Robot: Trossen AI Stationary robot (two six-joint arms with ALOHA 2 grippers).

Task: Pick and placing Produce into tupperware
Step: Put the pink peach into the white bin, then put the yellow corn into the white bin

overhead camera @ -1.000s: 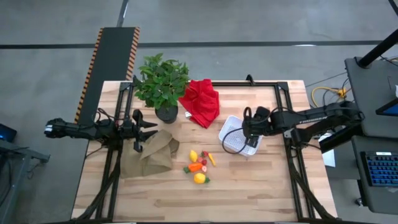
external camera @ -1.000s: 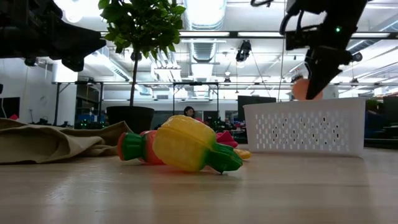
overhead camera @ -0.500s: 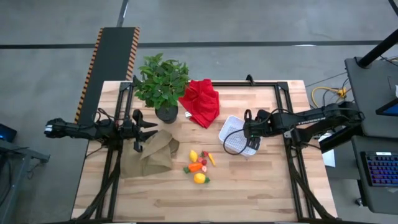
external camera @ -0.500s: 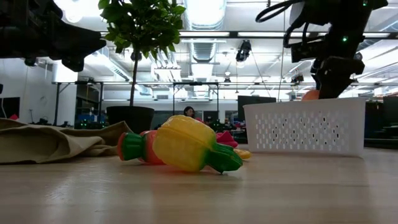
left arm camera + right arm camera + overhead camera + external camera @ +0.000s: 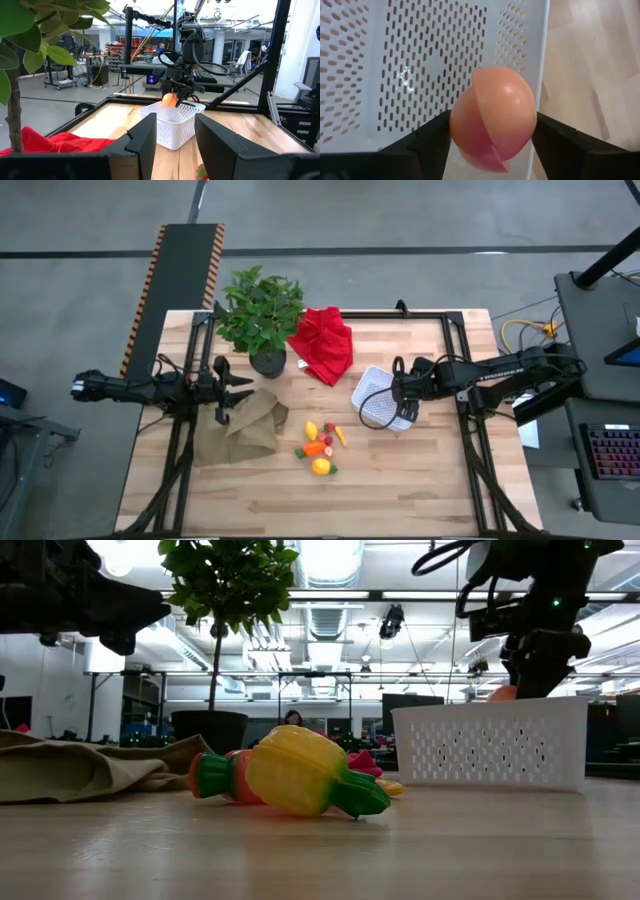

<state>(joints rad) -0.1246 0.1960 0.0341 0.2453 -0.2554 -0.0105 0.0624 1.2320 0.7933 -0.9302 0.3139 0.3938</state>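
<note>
Pinching a round peach-coloured toy fruit (image 5: 492,120) between its two fingers, our right gripper (image 5: 492,132) hangs over the white perforated tupperware (image 5: 395,60); the fruit sits at the level of the container's rim, just inside its wall, with bare table to one side. We judge the fruit light, hard and smooth, a moulded two-part shell with a seam, so it will roll or squirt out under an off-centre squeeze; the best hold is across its widest girth, as here. Farther out, in the high view, the tupperware (image 5: 378,402) lies right of centre on the wooden table (image 5: 420,490), and the remaining produce (image 5: 321,446), small yellow, orange and red pieces, lies in a cluster well apart from it toward the middle. Beyond these lie a tan cloth (image 5: 240,430), a red cloth (image 5: 323,345) and a potted plant (image 5: 260,315). At the far left, our left gripper (image 5: 222,379) waits beside the plant, its fingers (image 5: 142,142) parted and holding nothing.
</note>
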